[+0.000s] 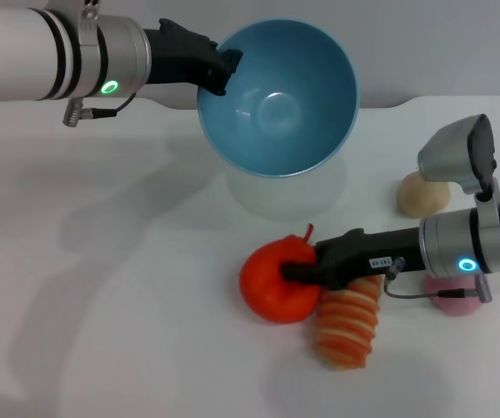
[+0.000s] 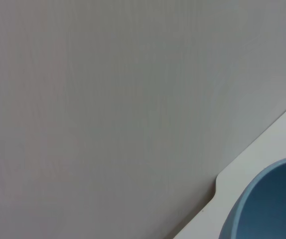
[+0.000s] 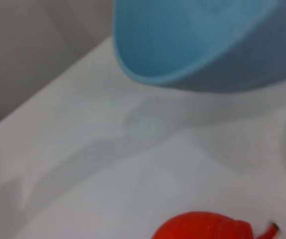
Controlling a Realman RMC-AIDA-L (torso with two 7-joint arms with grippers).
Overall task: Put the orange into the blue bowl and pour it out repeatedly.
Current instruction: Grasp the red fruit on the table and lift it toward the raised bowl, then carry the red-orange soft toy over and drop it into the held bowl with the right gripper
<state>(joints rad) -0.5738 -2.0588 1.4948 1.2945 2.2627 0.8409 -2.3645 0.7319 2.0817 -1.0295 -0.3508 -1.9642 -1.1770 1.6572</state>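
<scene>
The orange point(image 1: 274, 283) lies on the white tabletop point(image 1: 128, 287) toward the front, its small stem nub pointing up and away from the robot, and it is not yet gripped by the right tool point(image 1: 295, 272), whose dark fingers are closing on the fruit's right side. In the right wrist view only the top of the orange point(image 3: 203, 226) and its stem are seen at the lower edge. Just beside the orange, on its right and touching it, a long orange-and-cream striped loaf point(image 1: 350, 322) lies under the right arm. Farther right, a tan ball point(image 1: 422, 193) rests on the tabletop behind the right arm, and a pink ball point(image 1: 456, 300) is partly hidden below the wrist. The blue bowl point(image 1: 278, 96) is held above the tabletop at the back, tilted so that its empty inside faces the camera; its shadow is cast on the surface beneath. The bowl's left rim is clamped by the left tool point(image 1: 224, 71). In the left wrist view only a part of the bowl point(image 2: 267, 204) and the tabletop's edge are shown.
</scene>
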